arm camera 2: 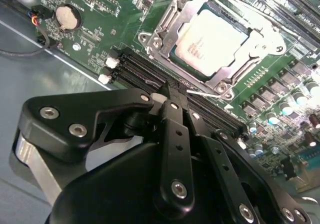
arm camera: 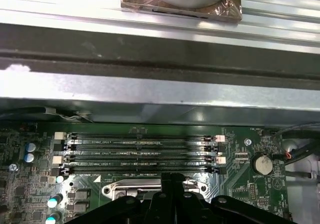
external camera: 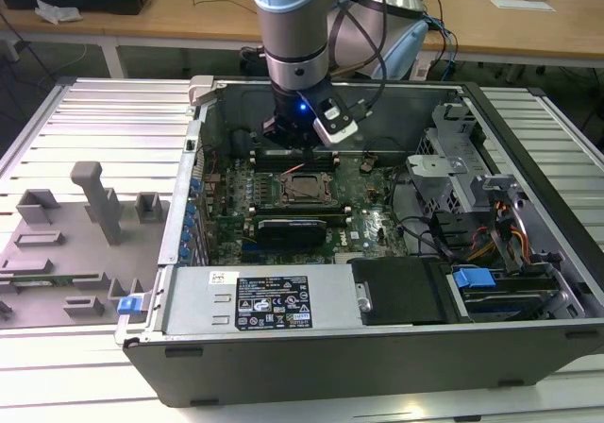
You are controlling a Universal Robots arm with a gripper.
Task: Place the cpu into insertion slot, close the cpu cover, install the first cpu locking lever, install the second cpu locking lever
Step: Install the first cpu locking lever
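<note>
Nearest in the second wrist view, the pincer [arm camera 2: 168, 91] is clenched to a narrow tip with nothing caught in it. It hovers just above the black memory slots [arm camera: 140, 154]; the first wrist view shows four of these, side by side. Just past the tip lies a thin bright rod [arm camera 2: 202, 92], probably a locking lever. I can make out another along the socket's far side. Between them the one cpu cover [arm camera 2: 175, 16] lies flat on the socket, framing the one cpu [arm camera 2: 212, 36], which is seated in its slot with the pale top showing through the open centre. The chip looks light, stiff and fragile, best held by its edges, though the frame now covers them. The cover is thin, rigid sheet metal, best pressed on its frame rather than over the chip. Each lever is probably springy wire, best taken at its free end. Farther off, one coin cell [arm camera 2: 67, 16] sits on the green motherboard [arm camera 2: 100, 39]. The whole computer case [external camera: 377, 347] rests on the slatted desk [external camera: 94, 111].
</note>
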